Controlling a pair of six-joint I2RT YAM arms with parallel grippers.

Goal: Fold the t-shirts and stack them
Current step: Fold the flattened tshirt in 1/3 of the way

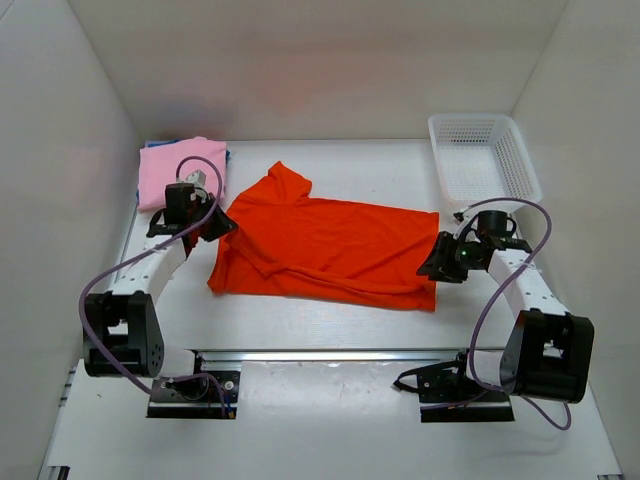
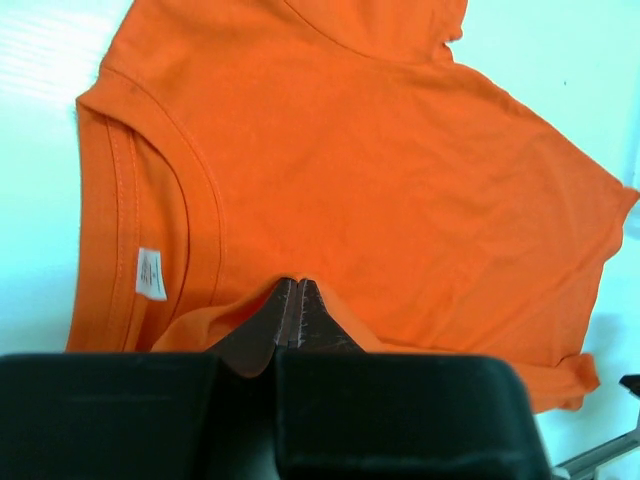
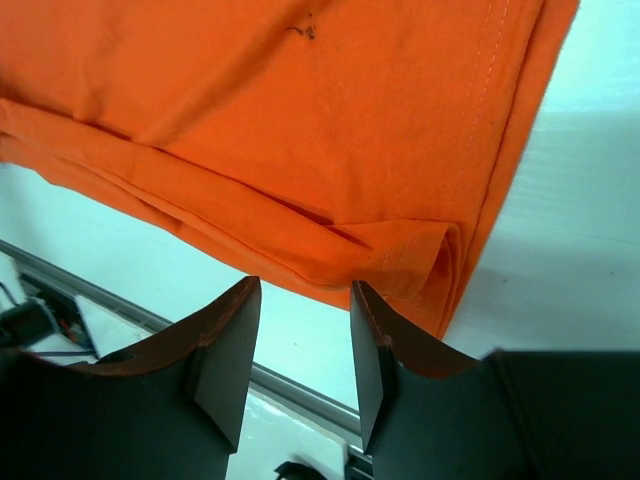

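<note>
The large orange-red t-shirt [image 1: 330, 245] lies spread across the middle of the table, its lower edge folded over. My left gripper [image 1: 222, 225] is at the shirt's left end. In the left wrist view it [image 2: 297, 282] is shut, with cloth bunched around its tips just beside the collar [image 2: 195, 215]. My right gripper [image 1: 432, 268] hovers at the shirt's near right corner. Its jaws [image 3: 305, 285] are open and empty, just short of the folded hem corner [image 3: 430, 265]. A folded pink t-shirt [image 1: 178, 170] lies at the back left on top of a blue one [image 1: 226, 154], of which only an edge shows.
A white mesh basket [image 1: 485, 155] stands at the back right. White walls close in the table on the left, right and back. A metal rail [image 1: 330, 355] runs across the near edge between the arm bases.
</note>
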